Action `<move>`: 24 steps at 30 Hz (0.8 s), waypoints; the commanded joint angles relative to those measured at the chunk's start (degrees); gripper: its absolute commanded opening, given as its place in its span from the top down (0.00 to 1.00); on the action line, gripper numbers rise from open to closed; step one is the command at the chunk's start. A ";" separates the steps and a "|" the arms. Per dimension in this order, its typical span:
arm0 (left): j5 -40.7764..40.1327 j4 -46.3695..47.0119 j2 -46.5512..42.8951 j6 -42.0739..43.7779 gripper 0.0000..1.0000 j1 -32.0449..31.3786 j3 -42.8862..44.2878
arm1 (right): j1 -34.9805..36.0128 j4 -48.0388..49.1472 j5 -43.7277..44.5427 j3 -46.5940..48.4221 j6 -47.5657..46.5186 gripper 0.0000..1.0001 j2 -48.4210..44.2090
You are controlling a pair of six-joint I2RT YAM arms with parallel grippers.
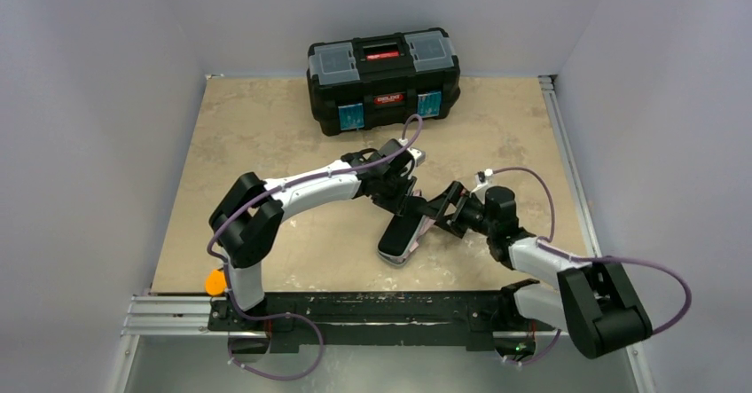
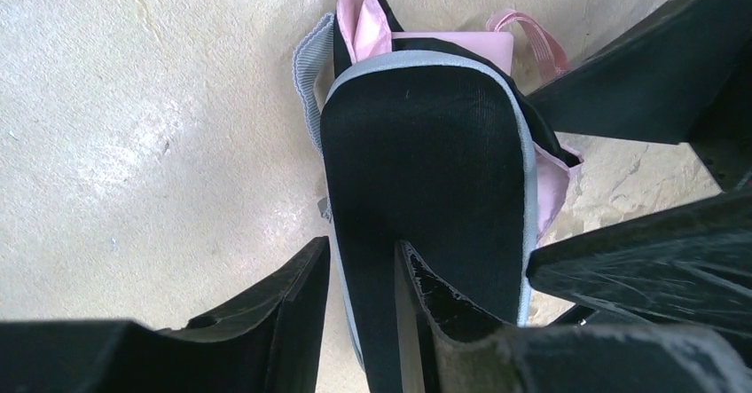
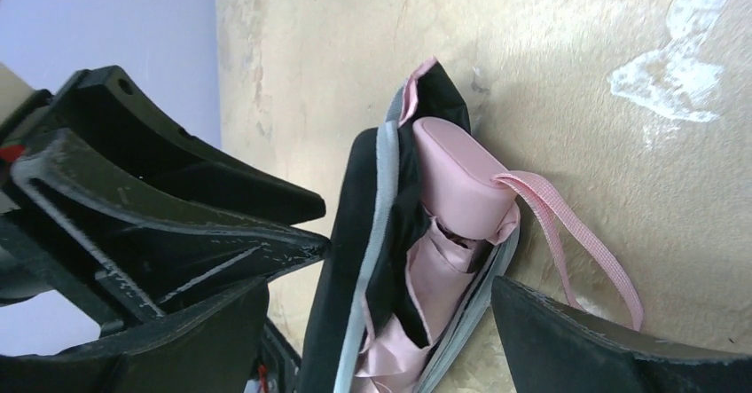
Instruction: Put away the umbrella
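The pale pink umbrella (image 3: pixel 454 184) lies folded inside an open black case with grey trim (image 1: pixel 401 240). Its wrist strap (image 3: pixel 576 242) trails out onto the table. In the left wrist view the raised lid (image 2: pixel 426 162) hides most of the umbrella (image 2: pixel 359 20). My left gripper (image 2: pixel 362 247) is closing its narrowed fingers around the lid's side edge, and in the top view the left gripper (image 1: pixel 401 196) sits over the case's far end. My right gripper (image 3: pixel 408 269) is open wide. It straddles the case's open side with nothing gripped, just right of the case in the top view (image 1: pixel 441 214).
A black toolbox (image 1: pixel 383 78) with its lid down stands at the back of the table. An orange object (image 1: pixel 215 282) sits by the left arm's base. Grey walls close in on both sides, and a metal rail (image 1: pixel 177 309) runs along the near edge.
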 commanded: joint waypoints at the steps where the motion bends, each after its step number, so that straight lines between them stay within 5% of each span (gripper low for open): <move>1: -0.74 -0.13 0.98 1.19 0.69 -0.74 1.89 | -0.18 -12.83 4.97 3.17 -4.94 0.01 -5.96; 24: 1.15 2.34 1.78 1.89 0.72 -1.26 0.78 | 0.34 9.52 0.52 1.70 1.34 0.01 19.40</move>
